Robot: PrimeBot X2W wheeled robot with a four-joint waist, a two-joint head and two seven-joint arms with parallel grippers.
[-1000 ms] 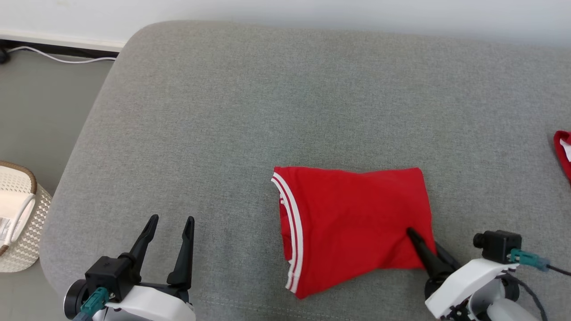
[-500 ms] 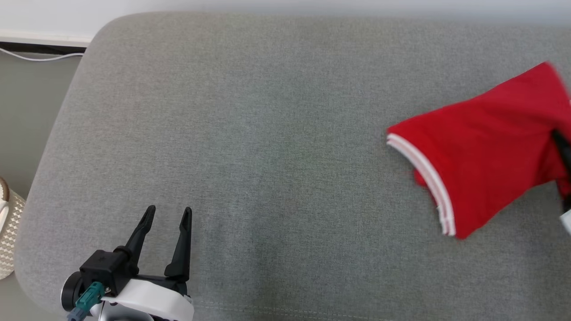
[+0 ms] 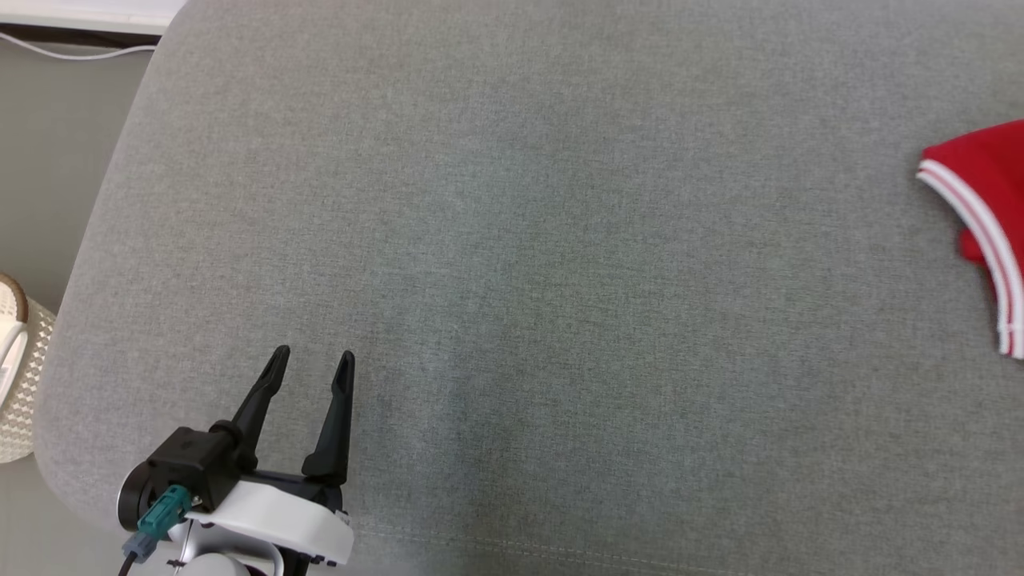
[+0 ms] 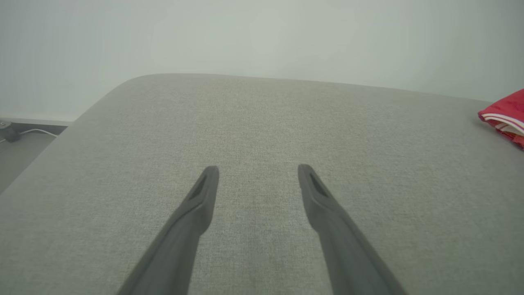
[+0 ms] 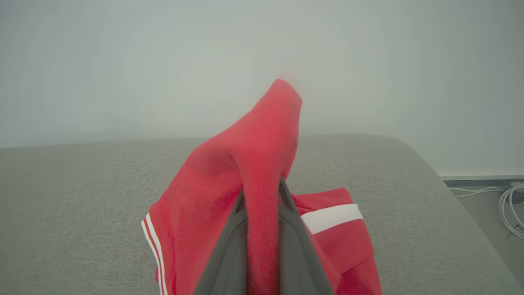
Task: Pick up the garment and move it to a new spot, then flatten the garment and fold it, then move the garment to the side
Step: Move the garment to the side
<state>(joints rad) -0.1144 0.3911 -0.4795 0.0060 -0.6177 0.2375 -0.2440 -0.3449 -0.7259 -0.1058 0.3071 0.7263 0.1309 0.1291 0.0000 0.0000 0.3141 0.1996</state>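
The garment (image 3: 980, 184) is a red piece with white stripes along one edge, at the head view's far right edge on the grey cushion (image 3: 512, 240). In the right wrist view my right gripper (image 5: 262, 192) is shut on a fold of the garment (image 5: 245, 164), which drapes over and hangs around the fingers above the cushion. My left gripper (image 3: 313, 354) stands open at the lower left, with nothing between its fingers. The left wrist view has the left gripper (image 4: 258, 169) over bare cushion, with the garment (image 4: 505, 116) far to the right.
A woven basket (image 3: 16, 384) stands on the floor left of the cushion. Cables (image 3: 80, 52) run along the wall, and more cables (image 5: 511, 205) lie past the cushion's right end. Another red cloth with a broad white band (image 5: 331, 217) lies just beyond my right gripper.
The right gripper has carried the garment from the middle front of the cushion far to the right, to the edge of the head view. The head view has shifted. The left gripper stays open.
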